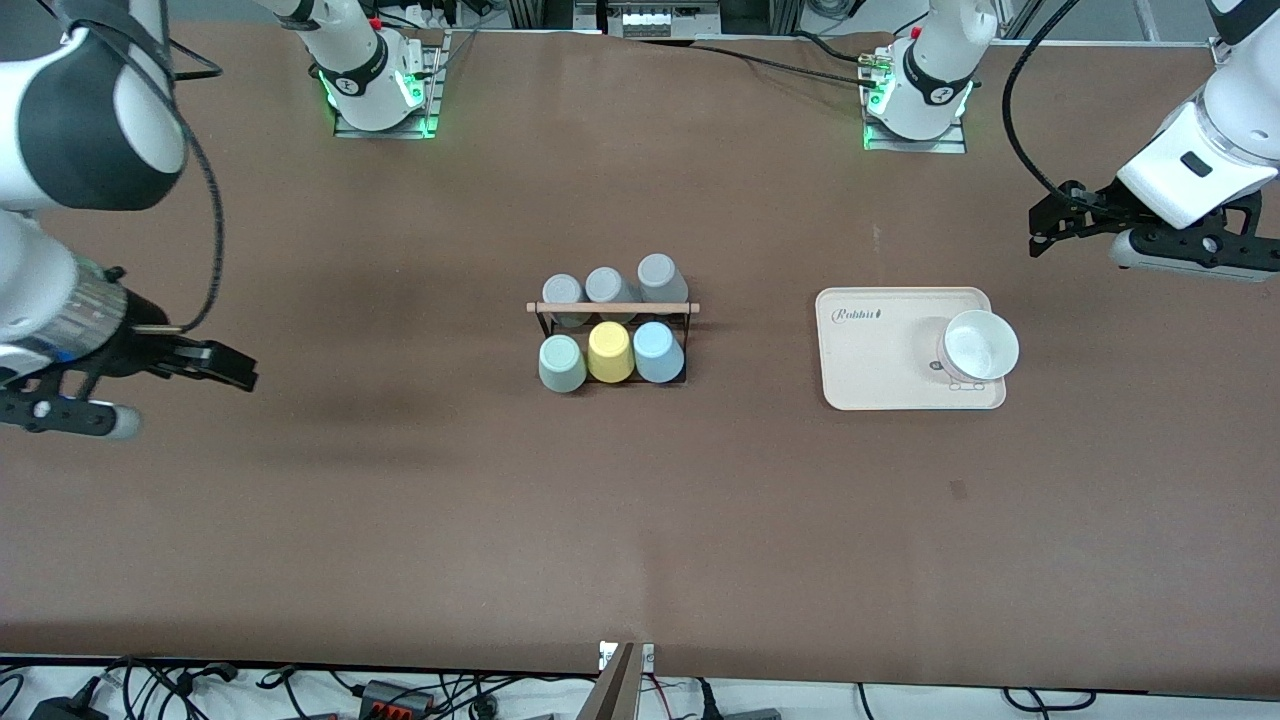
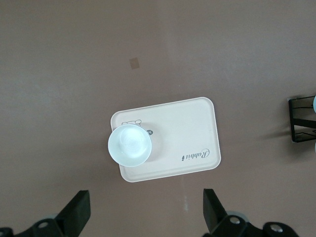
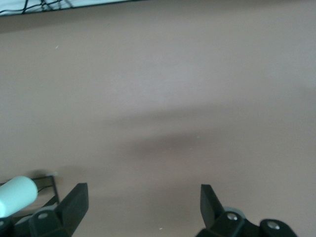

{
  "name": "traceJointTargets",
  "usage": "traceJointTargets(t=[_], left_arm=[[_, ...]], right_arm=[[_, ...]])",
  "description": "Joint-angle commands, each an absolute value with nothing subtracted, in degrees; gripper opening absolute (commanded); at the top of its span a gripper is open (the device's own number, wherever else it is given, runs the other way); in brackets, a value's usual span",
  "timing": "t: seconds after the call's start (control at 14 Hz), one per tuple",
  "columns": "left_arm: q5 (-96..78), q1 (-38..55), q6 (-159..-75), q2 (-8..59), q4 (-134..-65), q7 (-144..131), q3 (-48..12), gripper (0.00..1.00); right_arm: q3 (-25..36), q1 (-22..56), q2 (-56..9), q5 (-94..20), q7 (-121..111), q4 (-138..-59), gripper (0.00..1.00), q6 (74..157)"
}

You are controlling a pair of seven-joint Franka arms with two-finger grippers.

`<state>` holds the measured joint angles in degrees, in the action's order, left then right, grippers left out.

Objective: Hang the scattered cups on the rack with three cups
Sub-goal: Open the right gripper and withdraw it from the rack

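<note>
With mint cup (image 1: 561, 363) and blue cup (image 1: 658, 352) on rack (image 1: 613, 308), task looks done (left arm waits, right arm still moving back): left gripper (image 1: 1075, 222) and right gripper (image 1: 205, 365) gape empty; nothing next.

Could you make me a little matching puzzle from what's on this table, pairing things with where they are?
Things:
1. yellow cup
2. white bowl
3. mint green cup
4. light blue cup

Places:
A. on the cream tray
B. on the rack, toward the left arm's end
C. on the rack, between two cups
D. on the rack, toward the right arm's end

Pairs: 1-C, 2-A, 3-D, 4-B
</note>
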<state>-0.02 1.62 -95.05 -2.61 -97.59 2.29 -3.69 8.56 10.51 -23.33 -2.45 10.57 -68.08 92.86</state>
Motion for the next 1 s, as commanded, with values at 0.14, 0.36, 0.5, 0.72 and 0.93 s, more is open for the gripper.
traceJointTargets(t=[0.14, 0.36, 0.5, 0.72, 0.93], left_arm=[[0.3, 1.2, -93.8, -2.2, -96.2, 2.9, -4.1, 1.0], [0.3, 1.2, -93.8, -2.2, -96.2, 2.9, -4.1, 1.0], [0.3, 1.2, -93.8, -2.2, -96.2, 2.9, -4.1, 1.0], [0.3, 1.2, -93.8, -2.2, -96.2, 2.9, -4.1, 1.0], [0.3, 1.2, -93.8, -2.2, -96.2, 2.9, -4.1, 1.0]], right_arm=[[2.0, -0.8, -17.2, -2.3, 1.4, -72.0, 1.0, 92.5], [2.5, -0.4, -16.3, -1.0, -1.7, -72.1, 1.0, 92.1], [2.4, -0.4, -14.6, -0.4, -1.6, -73.8, 1.0, 91.2], [2.3, -0.4, -6.9, 1.5, -1.4, -85.9, 1.0, 96.5], [2.3, -0.7, 0.1, 1.5, -1.3, -97.0, 1.0, 101.3]])
